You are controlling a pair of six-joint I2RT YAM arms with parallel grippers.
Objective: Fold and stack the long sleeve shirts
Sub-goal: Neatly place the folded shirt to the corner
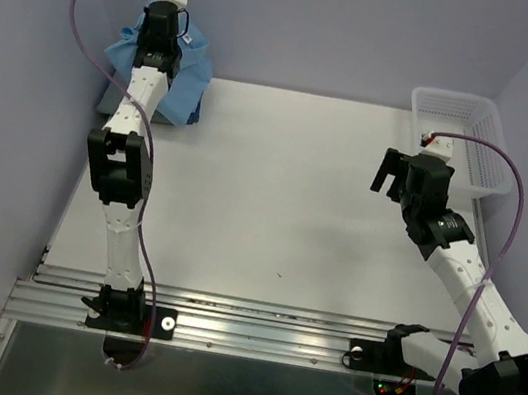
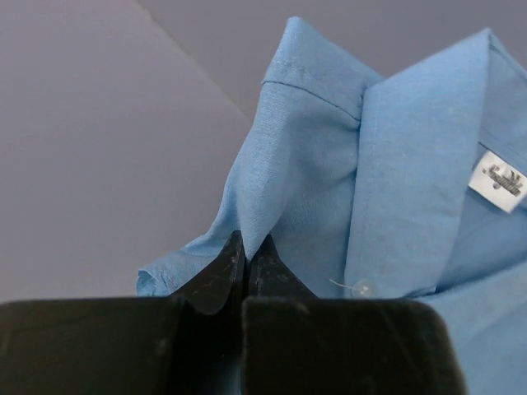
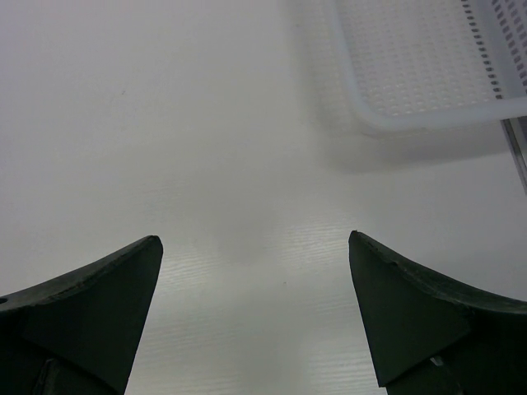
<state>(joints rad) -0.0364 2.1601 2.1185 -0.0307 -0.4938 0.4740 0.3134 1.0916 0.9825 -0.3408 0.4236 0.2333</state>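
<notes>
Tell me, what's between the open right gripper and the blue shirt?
Only bare white tabletop between black right gripper and light-blue cloth collared shirt, per the top view.

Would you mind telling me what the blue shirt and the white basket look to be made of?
The blue shirt looks like thin woven cloth with a matte finish, probably cotton or a blend: it shows a fine weave, stitched seams and soft folds. The basket looks like white plastic, slightly glossy and apparently moulded: it has a smooth rounded rim and regular small holes.

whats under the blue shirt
A strip of a grey block shows beneath the blue shirt, beside the left arm. The rest of it is covered by the blue cloth and the arm.
</notes>
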